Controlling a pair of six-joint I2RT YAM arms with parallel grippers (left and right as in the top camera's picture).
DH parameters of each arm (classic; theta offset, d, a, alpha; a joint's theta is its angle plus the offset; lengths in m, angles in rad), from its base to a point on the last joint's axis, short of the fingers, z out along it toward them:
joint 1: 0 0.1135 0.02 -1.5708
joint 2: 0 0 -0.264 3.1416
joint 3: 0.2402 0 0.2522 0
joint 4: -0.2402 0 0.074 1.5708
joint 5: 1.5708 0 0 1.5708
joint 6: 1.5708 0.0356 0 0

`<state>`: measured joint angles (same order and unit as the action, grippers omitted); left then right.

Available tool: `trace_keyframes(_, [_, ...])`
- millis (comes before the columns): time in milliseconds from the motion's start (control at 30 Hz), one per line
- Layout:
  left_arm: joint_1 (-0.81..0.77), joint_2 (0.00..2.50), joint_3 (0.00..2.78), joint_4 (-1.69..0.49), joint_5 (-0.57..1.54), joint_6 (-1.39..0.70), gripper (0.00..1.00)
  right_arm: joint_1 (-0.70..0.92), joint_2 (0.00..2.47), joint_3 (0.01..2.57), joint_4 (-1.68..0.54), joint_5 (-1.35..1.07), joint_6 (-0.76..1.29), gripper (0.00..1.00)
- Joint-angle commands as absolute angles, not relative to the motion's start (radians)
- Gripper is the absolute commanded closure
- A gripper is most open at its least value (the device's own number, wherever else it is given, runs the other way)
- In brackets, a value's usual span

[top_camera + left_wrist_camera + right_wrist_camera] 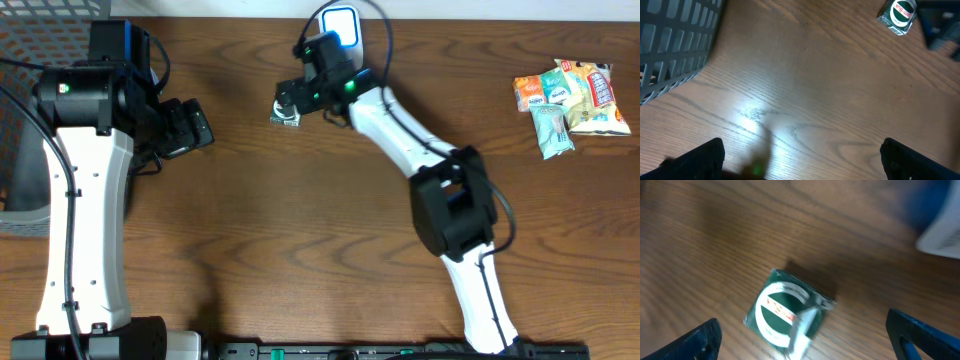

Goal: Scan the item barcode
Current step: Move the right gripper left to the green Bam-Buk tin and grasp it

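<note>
The item is a small green and white packet (286, 112) lying on the wooden table just left of my right gripper's head. In the right wrist view the packet (785, 312) lies below and between the two wide-spread fingers, touching neither. My right gripper (802, 327) is open, shown in the overhead view (300, 95) hovering over the packet. The left gripper (800, 150) is open over bare wood with nothing between its fingers, and it sits at the left of the table (190, 125). Its camera catches the packet (899, 15) far off at the top right.
A white and blue scanner (340, 25) stands at the table's back edge behind the right gripper, blurred in the right wrist view (940, 225). A grey slatted basket (20, 60) sits at the far left (670, 40). Several snack packets (570, 100) lie at the far right.
</note>
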<state>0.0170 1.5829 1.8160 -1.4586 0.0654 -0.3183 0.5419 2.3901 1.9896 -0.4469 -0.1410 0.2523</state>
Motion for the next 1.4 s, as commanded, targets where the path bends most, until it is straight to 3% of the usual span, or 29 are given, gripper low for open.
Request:
trace_keyframes(0, [0.019,1.585,1.811,-1.461,0.064,-0.331,0.02,0.587,2.422,1.998,-0.412,-0.011,0.307,0.01])
trace_keyframes(233, [0.019,1.585,1.811,-1.461,0.064,-0.331,0.02,0.652,2.454,1.998,-0.368,0.166,0.307,0.01])
trace_keyframes(433, [0.019,1.585,1.811,-1.461,0.064,-0.331,0.02,0.660,2.500,1.998,-0.364,0.181,0.345,0.04])
trace_keyframes(1033, [0.019,1.585,1.811,-1.461,0.064,-0.331,0.02,0.657,2.471,1.998,-0.547,0.189,0.343,0.40])
trace_keyframes(1367, [0.019,1.585,1.811,-1.461,0.064,-0.331,0.02,0.654,2.305,1.998,-0.823,0.189,0.206,0.45])
